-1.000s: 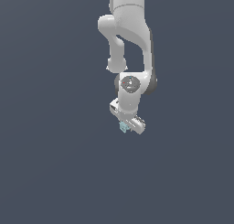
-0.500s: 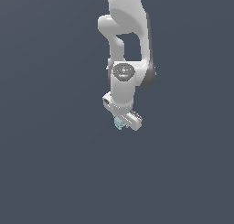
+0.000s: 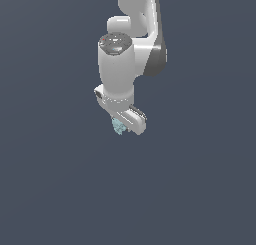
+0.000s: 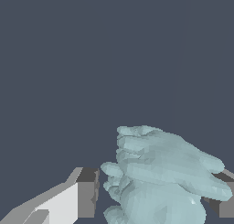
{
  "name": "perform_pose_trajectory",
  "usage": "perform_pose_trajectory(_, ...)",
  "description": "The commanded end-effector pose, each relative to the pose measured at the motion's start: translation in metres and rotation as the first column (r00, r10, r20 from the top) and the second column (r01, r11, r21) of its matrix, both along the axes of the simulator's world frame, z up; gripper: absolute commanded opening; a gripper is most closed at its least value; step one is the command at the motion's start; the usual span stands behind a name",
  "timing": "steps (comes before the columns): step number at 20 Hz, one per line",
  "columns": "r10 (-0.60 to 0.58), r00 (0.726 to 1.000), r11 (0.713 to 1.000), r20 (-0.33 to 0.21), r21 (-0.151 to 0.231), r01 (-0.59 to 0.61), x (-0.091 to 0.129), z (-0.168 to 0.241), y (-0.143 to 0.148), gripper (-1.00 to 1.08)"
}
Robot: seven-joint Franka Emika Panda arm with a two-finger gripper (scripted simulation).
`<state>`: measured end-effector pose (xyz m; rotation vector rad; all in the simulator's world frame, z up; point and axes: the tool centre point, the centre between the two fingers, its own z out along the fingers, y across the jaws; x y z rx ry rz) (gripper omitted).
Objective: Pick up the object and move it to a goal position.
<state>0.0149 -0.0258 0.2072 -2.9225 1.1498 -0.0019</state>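
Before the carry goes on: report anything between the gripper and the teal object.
Nothing visible. The pale teal faceted object sits directly between the gripper's fingers, with only bare dark background around it in both views. No goal marker shows.

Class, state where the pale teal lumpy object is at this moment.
In the exterior view, the object sits just left of centre, at the tip of the end effector; the wrist view shows it between the fingers.

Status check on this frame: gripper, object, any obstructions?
White gripper shut on the tiny pale teal-blue lumpy, faceted object. Object sits between the fingers. Nothing else in view, no obstruction seen.
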Motion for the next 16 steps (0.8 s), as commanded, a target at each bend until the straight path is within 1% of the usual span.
perform_pose_trajectory(1,0.0,1.0,1.0,-0.001,0.0,0.0,0.005,0.026,-0.012,-1.0)
perform_pose_trajectory(9,0.0,1.0,1.0,-0.001,0.0,0.0,0.024,0.1,-0.046,-1.0)
perform_pose_trajectory(16,0.001,1.0,1.0,-0.001,-0.001,-0.001,0.036,0.139,-0.064,-1.0)
